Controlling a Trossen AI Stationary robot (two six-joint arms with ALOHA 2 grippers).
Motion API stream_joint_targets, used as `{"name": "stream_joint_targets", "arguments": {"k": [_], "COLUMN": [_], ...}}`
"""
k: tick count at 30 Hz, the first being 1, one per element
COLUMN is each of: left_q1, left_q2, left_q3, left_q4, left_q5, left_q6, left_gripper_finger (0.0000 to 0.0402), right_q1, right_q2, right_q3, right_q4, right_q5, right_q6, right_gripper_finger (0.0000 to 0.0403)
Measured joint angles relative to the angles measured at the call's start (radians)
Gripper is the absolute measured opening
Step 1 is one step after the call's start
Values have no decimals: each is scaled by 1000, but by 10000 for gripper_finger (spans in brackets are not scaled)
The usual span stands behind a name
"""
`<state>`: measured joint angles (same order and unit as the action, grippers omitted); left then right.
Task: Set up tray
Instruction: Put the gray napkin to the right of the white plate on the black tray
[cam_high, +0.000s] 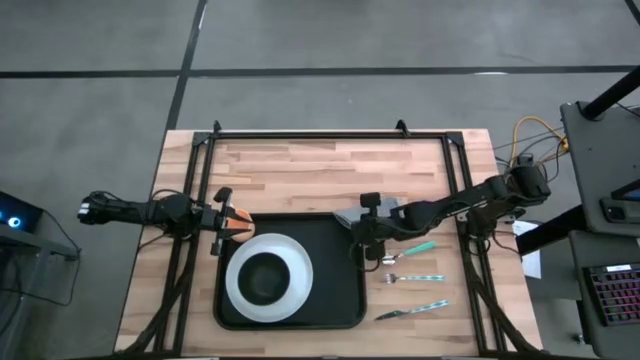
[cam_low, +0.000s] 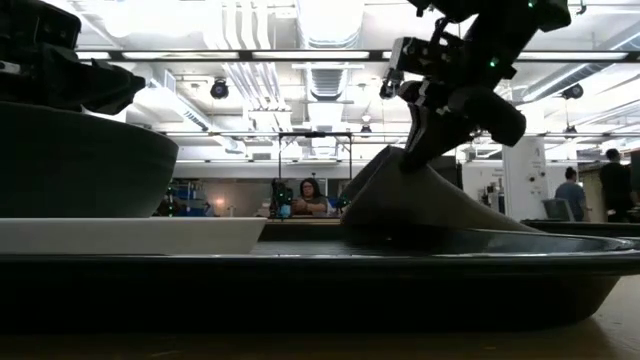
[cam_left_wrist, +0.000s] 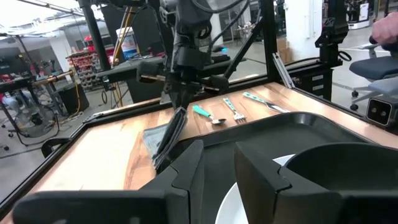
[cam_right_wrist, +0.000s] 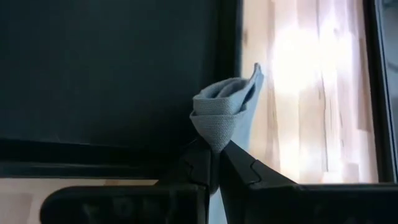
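The black tray lies at lower centre of the overhead frame, a white plate with a dark bowl on its left half; the right gripper is pinched on a grey napkin at the tray's upper right corner; the left gripper, fingers apart, hovers at the tray's upper left; a spoon, fork and knife lie right of the tray.

No text, label, brand, number or sign can be read in any view.
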<state>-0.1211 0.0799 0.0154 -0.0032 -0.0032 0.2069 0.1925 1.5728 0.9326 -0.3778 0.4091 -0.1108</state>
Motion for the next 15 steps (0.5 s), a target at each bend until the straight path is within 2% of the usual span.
{"name": "stream_joint_targets", "arguments": {"k": [15], "left_q1": [0], "left_q2": [17], "left_q3": [0], "left_q4": [0], "left_q5": [0], "left_q6": [0], "left_gripper_finger": [71], "right_q1": [21], "right_q2": [72], "right_q3": [-5], "right_q4": [142], "right_q5": [-159], "right_q6": [-191], "right_gripper_finger": [8]}}
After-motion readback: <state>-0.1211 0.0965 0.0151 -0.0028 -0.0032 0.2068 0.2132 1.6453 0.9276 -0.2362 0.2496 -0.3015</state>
